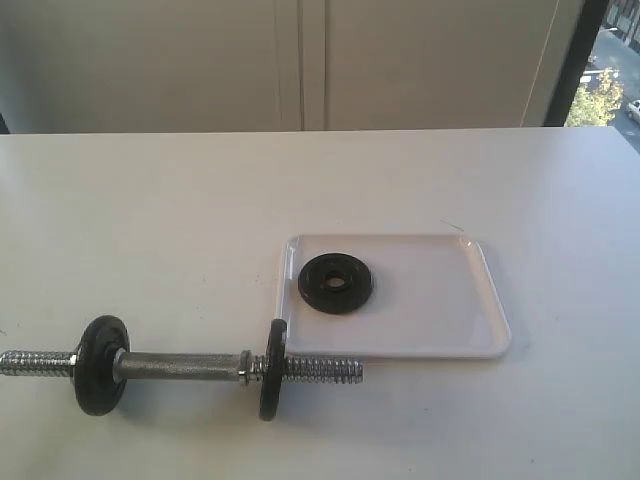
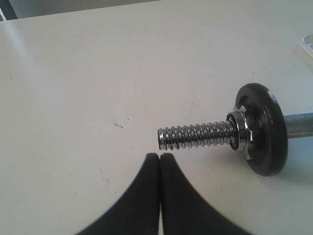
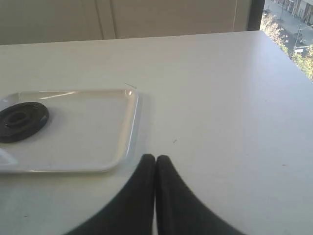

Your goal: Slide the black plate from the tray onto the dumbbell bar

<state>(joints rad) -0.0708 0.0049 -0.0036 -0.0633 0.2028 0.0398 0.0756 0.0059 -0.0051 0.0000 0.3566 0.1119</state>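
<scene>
Left hand point(image 2: 160, 155) and right hand point(image 3: 155, 157) both closed, empty. Plate point(image 1: 336, 283) lies flat at 9 o'clock in tray point(image 1: 440, 300); unheld bar point(image 1: 180, 365) may roll during threading.

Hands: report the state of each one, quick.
Left hand: closed, holding nothing.
Right hand: closed, holding nothing.

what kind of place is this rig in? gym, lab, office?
Probably an upper-floor office or lab, not a gym: a plain white table, pale wall panels, and a window looking down on a street and trees.
</scene>
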